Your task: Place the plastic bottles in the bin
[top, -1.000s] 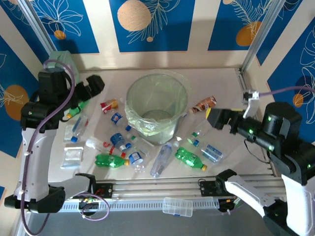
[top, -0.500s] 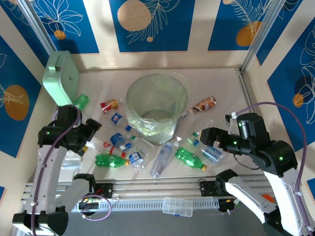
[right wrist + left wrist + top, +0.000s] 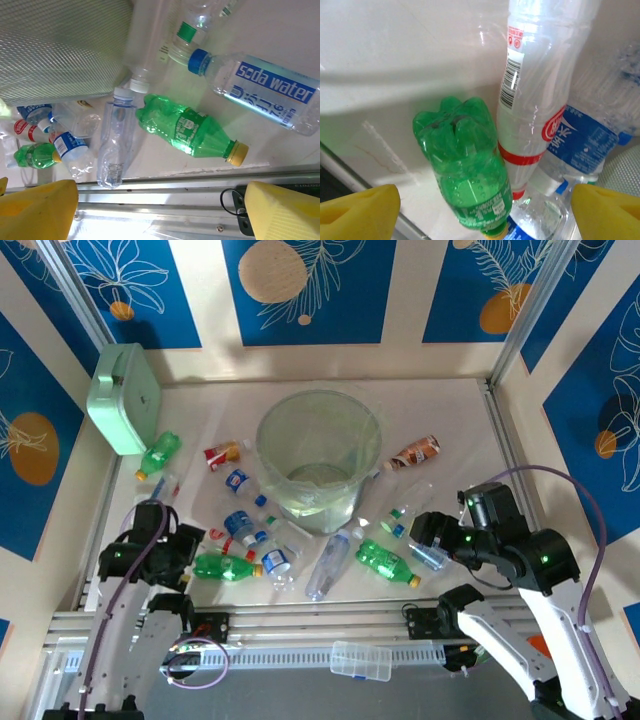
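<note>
jaws are being held wide on both: the left gripper (image 3: 482,212) near a green bottle (image 3: 465,165), the right gripper (image 3: 160,210) near a yellow-capped bottle (image 3: 190,131).

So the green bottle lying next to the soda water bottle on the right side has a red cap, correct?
Not quite. The cap on that green bottle is yellow, not red; the right wrist view shows it clearly. The rest holds: it lies on the right side next to the soda water bottle.
</note>
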